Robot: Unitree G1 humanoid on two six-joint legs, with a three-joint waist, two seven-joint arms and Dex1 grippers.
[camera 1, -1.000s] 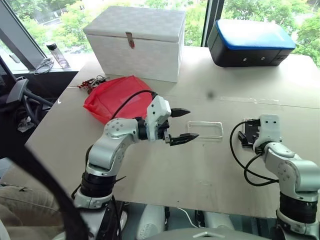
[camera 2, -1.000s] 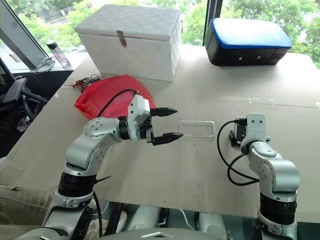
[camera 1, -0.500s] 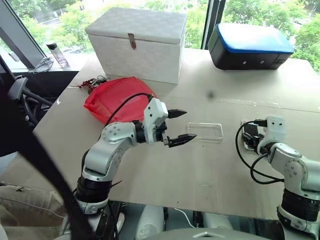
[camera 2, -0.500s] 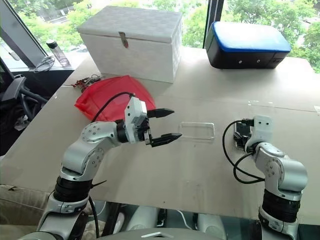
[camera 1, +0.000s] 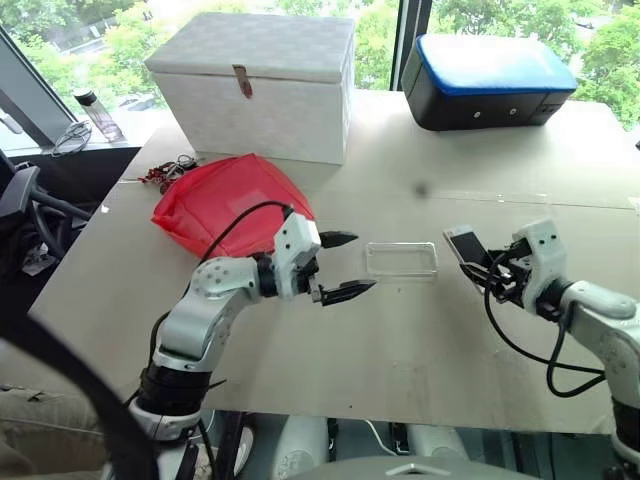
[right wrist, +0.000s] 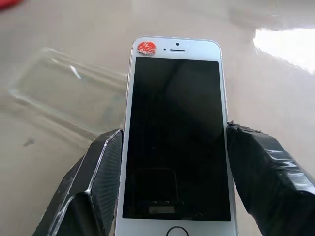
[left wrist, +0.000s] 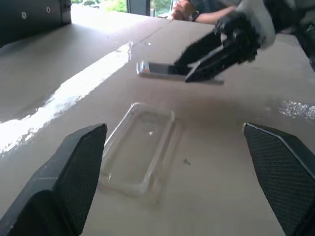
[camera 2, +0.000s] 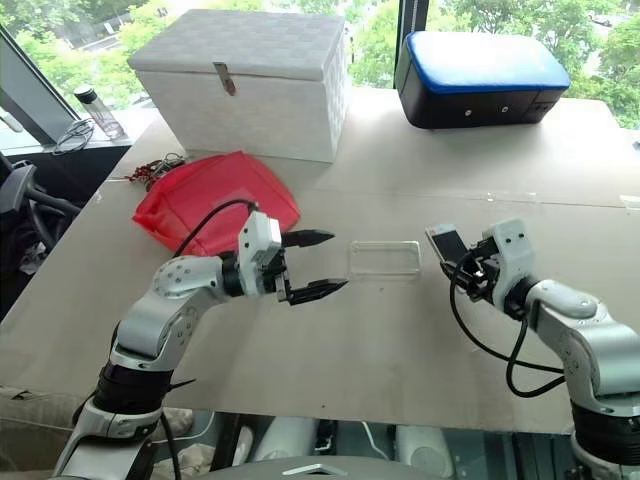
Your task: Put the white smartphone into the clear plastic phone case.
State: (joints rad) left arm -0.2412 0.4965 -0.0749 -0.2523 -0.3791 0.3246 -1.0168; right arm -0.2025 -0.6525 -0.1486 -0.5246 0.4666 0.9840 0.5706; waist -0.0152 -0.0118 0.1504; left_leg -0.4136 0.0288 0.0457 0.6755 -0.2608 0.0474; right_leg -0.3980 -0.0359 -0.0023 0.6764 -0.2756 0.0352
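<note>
The white smartphone [right wrist: 175,132] is clamped by its long edges between the two black fingers [right wrist: 101,172] of the right gripper [camera 1: 497,270], screen up, lifted clear of the table [camera 1: 400,340]. A small red sticker [right wrist: 146,47] is seen at the phone's top corner. In the left wrist view the phone [left wrist: 158,69] is held roughly level above the tabletop, its free end pointed toward the case.

The clear plastic phone case [camera 1: 401,260] lies flat on the table, open side up as far as can be told, between the two grippers. It is empty. It is untouched by either gripper.

The left gripper [camera 1: 340,266] is held just beside the case's left end, jaws spread wide, nothing in them, fingers pointing level toward the case.

Further out: a red pouch [camera 1: 225,198] behind the left arm, a white box [camera 1: 255,85] at the far edge, a blue-topped black case [camera 1: 490,80] at the far right. A person's hands [left wrist: 189,10] are seen beyond the table in the left wrist view.

Progress, judged from these views: pickup is done, phone is secured and in the air near the case. Left to do: phone to be brought over the case, lined up with its outline, lowered and pressed in. The case is light and loose, so sliding under pressure is a likely risk; bracing by the left gripper is probably intended. Insertion not yet started.
</note>
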